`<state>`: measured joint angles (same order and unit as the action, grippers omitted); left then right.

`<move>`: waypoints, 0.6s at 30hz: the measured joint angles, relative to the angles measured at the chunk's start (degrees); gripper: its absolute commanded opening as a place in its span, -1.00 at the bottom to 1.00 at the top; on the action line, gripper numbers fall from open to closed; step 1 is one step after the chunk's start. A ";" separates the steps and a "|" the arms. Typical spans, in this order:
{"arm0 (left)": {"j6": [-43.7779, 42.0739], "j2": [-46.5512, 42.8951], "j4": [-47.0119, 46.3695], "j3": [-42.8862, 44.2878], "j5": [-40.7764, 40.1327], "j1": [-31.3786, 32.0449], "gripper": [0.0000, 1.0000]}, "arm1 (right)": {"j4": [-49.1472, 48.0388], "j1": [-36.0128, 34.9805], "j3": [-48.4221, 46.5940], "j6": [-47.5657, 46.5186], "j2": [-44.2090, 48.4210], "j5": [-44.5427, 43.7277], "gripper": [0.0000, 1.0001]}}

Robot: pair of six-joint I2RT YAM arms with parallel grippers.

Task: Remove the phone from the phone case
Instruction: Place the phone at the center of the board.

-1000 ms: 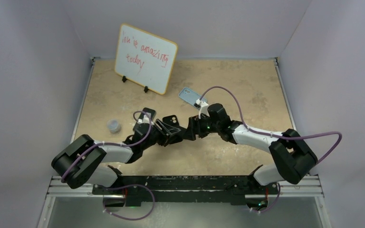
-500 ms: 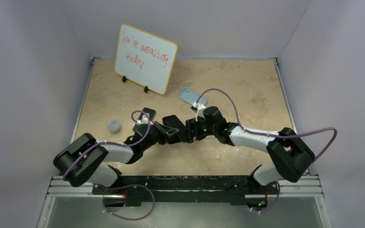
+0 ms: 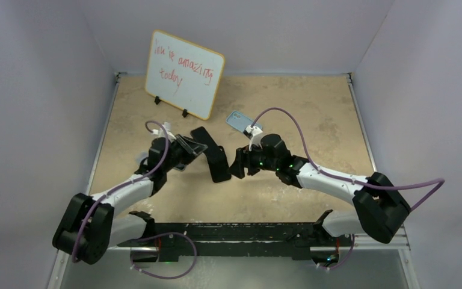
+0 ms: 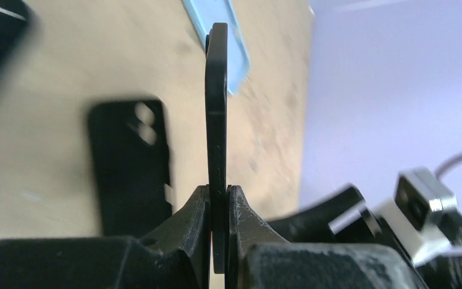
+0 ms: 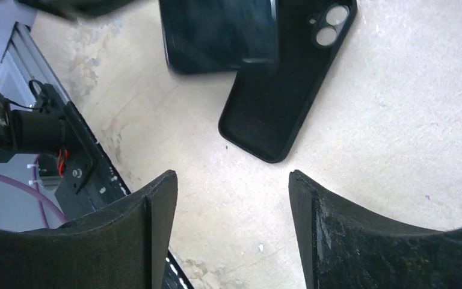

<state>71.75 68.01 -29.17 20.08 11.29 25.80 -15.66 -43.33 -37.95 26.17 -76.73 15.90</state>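
Note:
My left gripper [image 3: 187,148] is shut on the black phone [image 3: 201,136] and holds it roughly flat above the table. In the left wrist view the phone [image 4: 218,114] shows as a thin black slab pinched between the fingers, with the gripper [image 4: 218,189] at its lower end. The empty black case [image 3: 219,165] lies flat on the table, inside up, with its camera cutouts showing; it also appears in the left wrist view [image 4: 129,165] and the right wrist view [image 5: 280,96]. My right gripper [image 3: 236,169] is open and empty just right of the case [image 5: 231,180]. The phone [image 5: 219,33] overlaps the case's far end.
A light blue phone-sized slab [image 3: 240,122] lies behind the right gripper and also shows in the left wrist view [image 4: 219,36]. A whiteboard [image 3: 183,73] with red writing stands at the back left. The black rail [image 3: 234,232] runs along the table's near edge.
The left gripper has pulled the phone up and to the left, out of the case. The right gripper has stayed open, and the case lies on the table.

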 measured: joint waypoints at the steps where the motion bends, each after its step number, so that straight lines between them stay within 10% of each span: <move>1: -3.10 -0.72 2.93 1.09 0.04 -3.02 -1.00 | 0.55 0.00 0.00 -0.31 0.07 -0.11 0.46; 18: -40.04 -5.66 44.54 14.84 10.54 -14.82 -1.00 | 5.53 -0.28 0.04 -4.90 0.63 -7.21 0.57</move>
<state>31.70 62.35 15.38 34.92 21.82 10.98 -10.13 -43.62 -37.91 21.28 -76.09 8.69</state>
